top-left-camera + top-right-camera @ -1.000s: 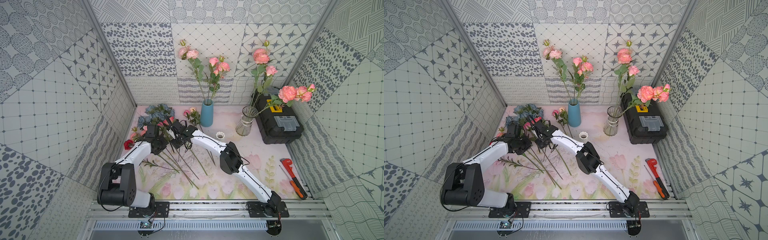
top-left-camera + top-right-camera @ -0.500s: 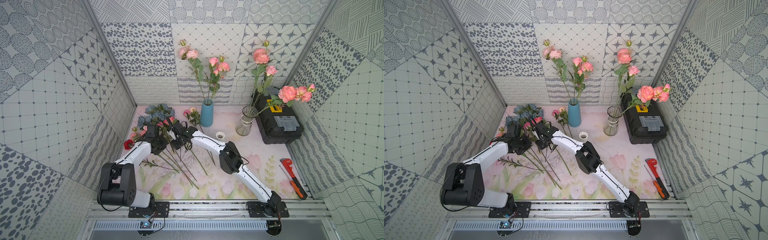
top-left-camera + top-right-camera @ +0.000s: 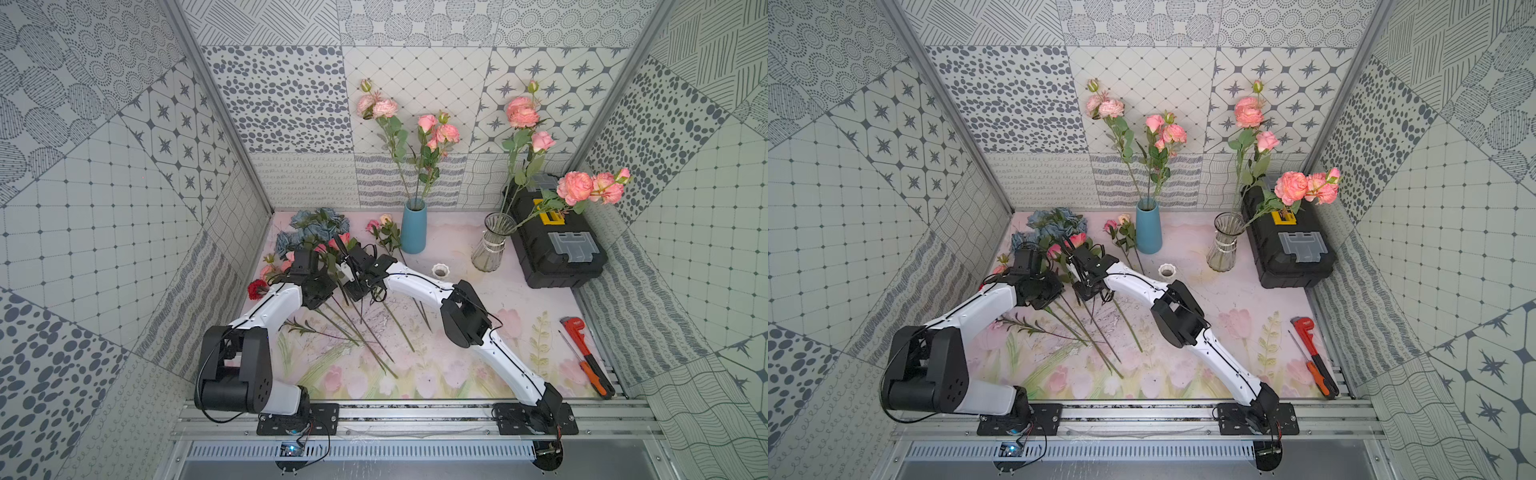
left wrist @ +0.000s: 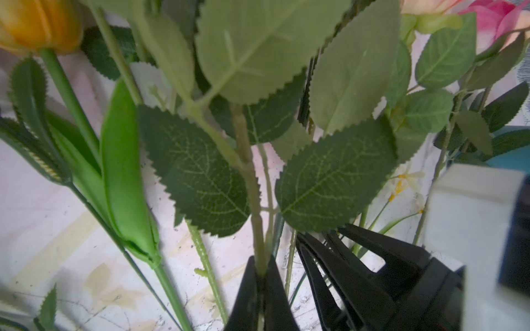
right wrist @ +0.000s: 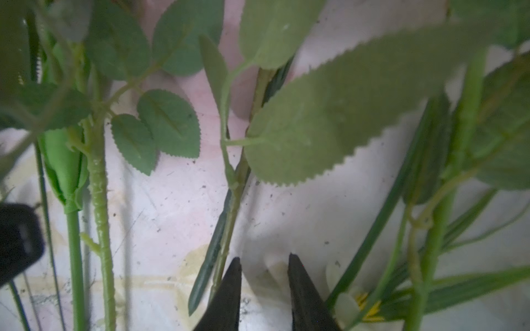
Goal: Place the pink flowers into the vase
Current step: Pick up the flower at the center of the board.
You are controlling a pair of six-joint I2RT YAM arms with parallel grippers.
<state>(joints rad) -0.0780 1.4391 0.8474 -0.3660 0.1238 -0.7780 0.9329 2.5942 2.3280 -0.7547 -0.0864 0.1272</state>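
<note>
Pink flowers lie in a heap at the table's back left, with pink blooms (image 3: 338,241) (image 3: 1077,240) among stems and leaves. My left gripper (image 4: 261,266) (image 3: 307,254) is shut on one leafy green stem (image 4: 252,186) from this heap; its bloom is hidden by leaves. Right beside it my right gripper (image 5: 263,263) (image 3: 343,248) stands slightly open among the heap's stems and leaves, with stems and a white bloom close around its fingers. More pink flowers stand in the blue vase (image 3: 413,226) (image 3: 1148,226) and in the glass vase (image 3: 492,243) (image 3: 1225,243).
Blue-grey flowers (image 3: 316,224), a red bloom (image 3: 257,289) and an orange tulip (image 4: 37,23) share the heap. A small white cup (image 3: 440,271) sits mid-table. A black toolbox (image 3: 557,245) stands at the back right, and a red wrench (image 3: 575,332) and screwdriver (image 3: 590,370) lie near the right edge.
</note>
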